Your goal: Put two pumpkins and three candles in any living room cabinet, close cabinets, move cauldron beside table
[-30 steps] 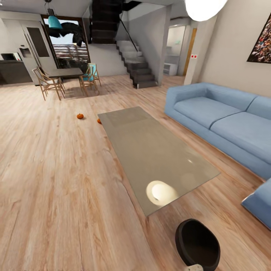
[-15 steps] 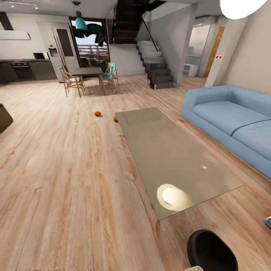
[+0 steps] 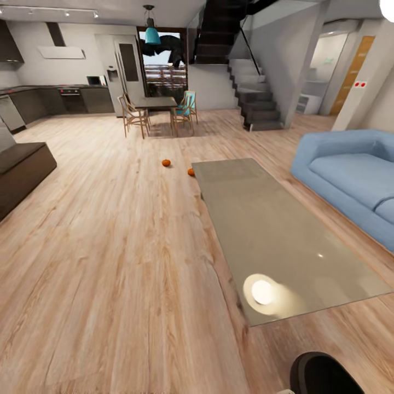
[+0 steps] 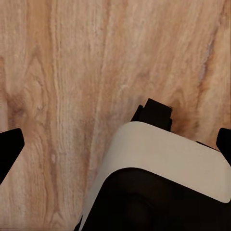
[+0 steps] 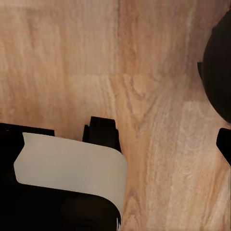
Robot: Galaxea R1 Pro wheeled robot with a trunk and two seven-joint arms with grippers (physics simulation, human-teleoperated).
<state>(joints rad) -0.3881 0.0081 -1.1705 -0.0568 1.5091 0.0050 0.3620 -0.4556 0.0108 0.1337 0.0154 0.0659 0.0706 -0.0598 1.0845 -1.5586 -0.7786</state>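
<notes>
Head view: the glass-topped table [image 3: 284, 241] runs from the centre toward the lower right of the frame. The cauldron [image 3: 323, 375] sits on the floor [image 3: 109, 262] at the bottom edge, right of centre, just off the table's near corner, so that part of the task looks as good as met. Two pumpkins lie on the floor above centre: one [image 3: 166, 162] out in the open, the other [image 3: 191, 172] touching or just beside the table's far corner. A dark cabinet [image 3: 22, 169] shows at the left edge, no drawer visibly open. No candle can be made out. A blue sofa [image 3: 350, 180] fills the right edge; a dining table [image 3: 156, 102] with chairs stands in the upper middle.

Left wrist view: the left gripper [image 4: 115, 142] hangs over bare floor, dark fingertips at the two side edges of the frame, spread wide with nothing between them.

Right wrist view: the right gripper's one fingertip [image 5: 224, 144] shows at the right edge; I cannot tell how its jaws stand. The cauldron's black curve [image 5: 219, 72] sits at the upper right.

Judging by this, both pumpkins and the candles remain to be stowed, and the cabinets checked.
</notes>
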